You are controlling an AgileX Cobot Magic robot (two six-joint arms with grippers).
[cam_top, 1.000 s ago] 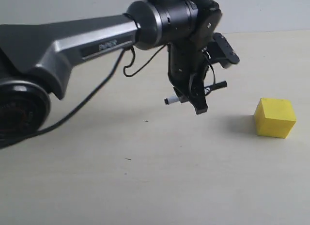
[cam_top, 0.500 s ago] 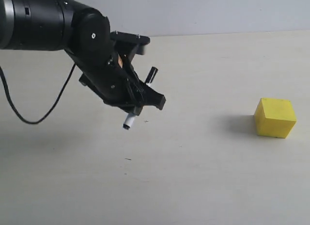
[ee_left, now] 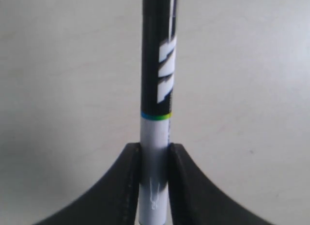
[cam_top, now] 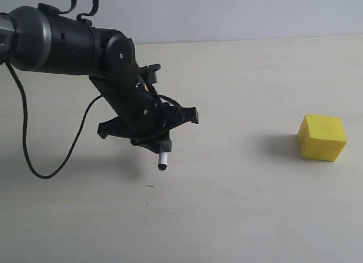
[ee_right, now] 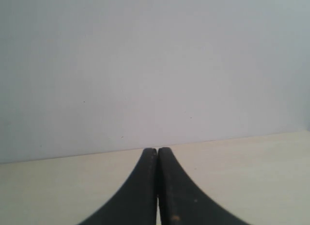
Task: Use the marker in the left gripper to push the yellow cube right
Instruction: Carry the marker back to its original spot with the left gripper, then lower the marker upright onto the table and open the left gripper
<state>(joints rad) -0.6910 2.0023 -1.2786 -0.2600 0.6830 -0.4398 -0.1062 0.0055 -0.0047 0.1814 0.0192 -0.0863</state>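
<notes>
The yellow cube [cam_top: 321, 137] rests on the pale table at the right, with nothing touching it. Far to its left, my left gripper [cam_top: 154, 134] hangs low over the table, shut on the marker [cam_top: 163, 159]. The marker's white end and small black tip stick out roughly level toward the front of the claw, just above the surface. In the left wrist view the marker [ee_left: 156, 89] runs straight out between the two black fingers [ee_left: 121, 186], white barrel pinched and the black lettered part beyond; my left gripper [ee_left: 155, 154] clamps it. My right gripper [ee_right: 157, 154] is shut on nothing and does not show in the exterior view.
The beige table [cam_top: 238, 217] is bare between marker and cube. A black cable [cam_top: 34, 161] loops down from the left arm at the left. A grey wall [cam_top: 227, 13] closes the far edge.
The left arm swung left, away from the cube, and turned its wrist. The marker went from lying crosswise to pointing toward the front, still roughly level and lower over the table. The cube has not moved.
</notes>
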